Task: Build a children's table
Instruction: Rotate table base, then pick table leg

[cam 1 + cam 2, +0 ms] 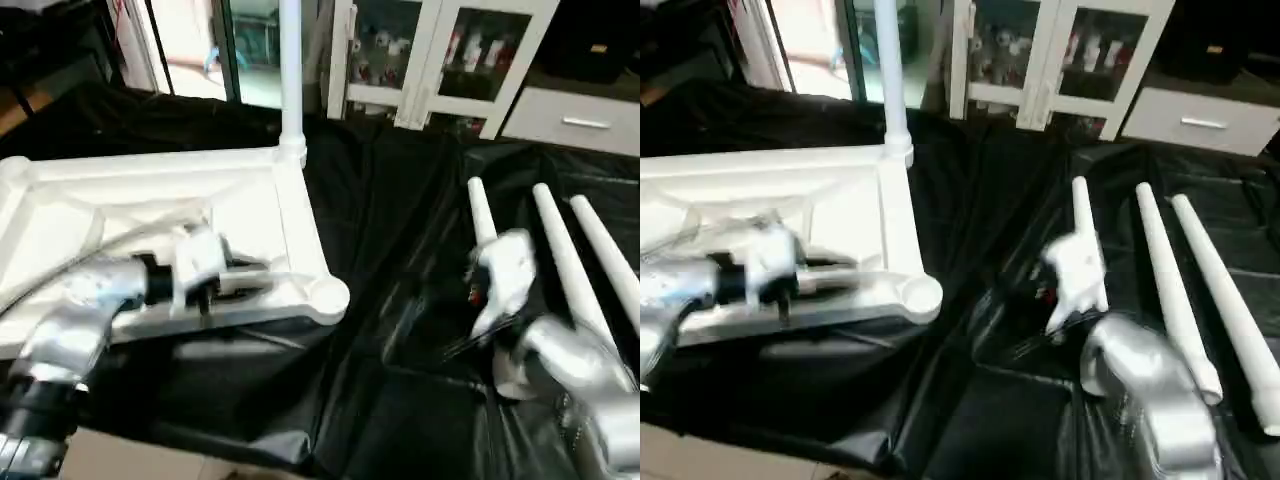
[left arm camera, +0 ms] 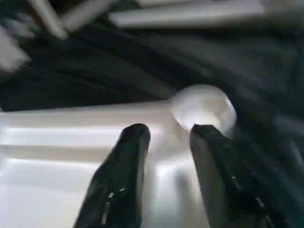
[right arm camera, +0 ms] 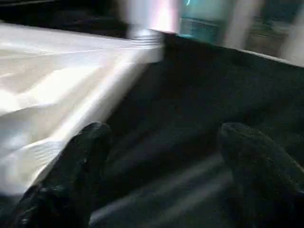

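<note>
The children's table top lies upside down on the black-sheeted work table, its ribbed underside facing up, with one white leg standing upright in the far corner socket. The left gripper hangs over the near edge of the top, its two black fingers parted with a clear gap between them and nothing in that gap — the rim of the top passes under and between them, and the rounded near corner socket sits just beyond the tip of one finger. From the head views that same socket lies just past the fingertips, on the side facing the other arm. The right gripper hovers above the black sheet with its fingers spread wide and empty; one finger stands near the side edge of the top, the other over bare sheet, and the upright leg rises well ahead of both tips. Three loose legs lie side by side on the sheet — the nearest one runs just beside and partly under the right hand, the other two further out to its outer side. White cabinets with glass doors stand behind the work table.
</note>
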